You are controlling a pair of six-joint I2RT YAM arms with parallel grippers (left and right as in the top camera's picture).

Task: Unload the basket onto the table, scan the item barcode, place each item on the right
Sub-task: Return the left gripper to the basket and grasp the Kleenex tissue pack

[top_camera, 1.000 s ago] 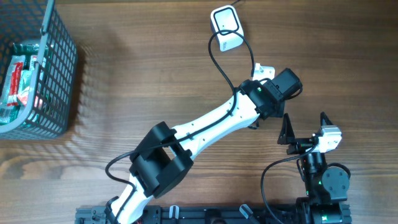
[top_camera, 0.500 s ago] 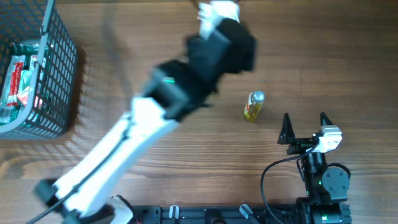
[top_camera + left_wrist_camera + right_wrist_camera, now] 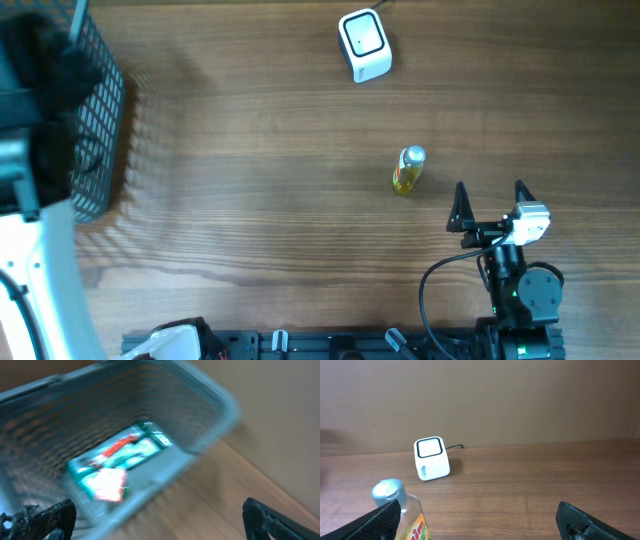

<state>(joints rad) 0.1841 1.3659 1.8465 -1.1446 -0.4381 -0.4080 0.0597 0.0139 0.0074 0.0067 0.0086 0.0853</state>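
Note:
A small bottle [image 3: 408, 170] of yellow liquid with a silver cap stands mid-table, with nothing holding it. The white barcode scanner [image 3: 363, 44] sits at the far edge. My right gripper [image 3: 490, 195] rests open just right of the bottle and nearer the front. In the right wrist view the bottle [image 3: 402, 515] is by the left finger, the scanner [image 3: 431, 458] lies beyond it, and the gripper [image 3: 480, 517] is empty. My left gripper [image 3: 157, 510] hangs open and blurred over the basket [image 3: 210, 390], above a green and red packet [image 3: 120, 462].
The grey-blue plastic basket [image 3: 100, 120] stands at the far left, partly covered by my left arm [image 3: 40, 250]. The scanner's cable runs off the far edge. Bare wood lies between basket, bottle and scanner.
My left arm has swung from the bottle's spot at centre right across to the basket at far left, leaving the bottle uncovered on the table. The right arm has not moved.

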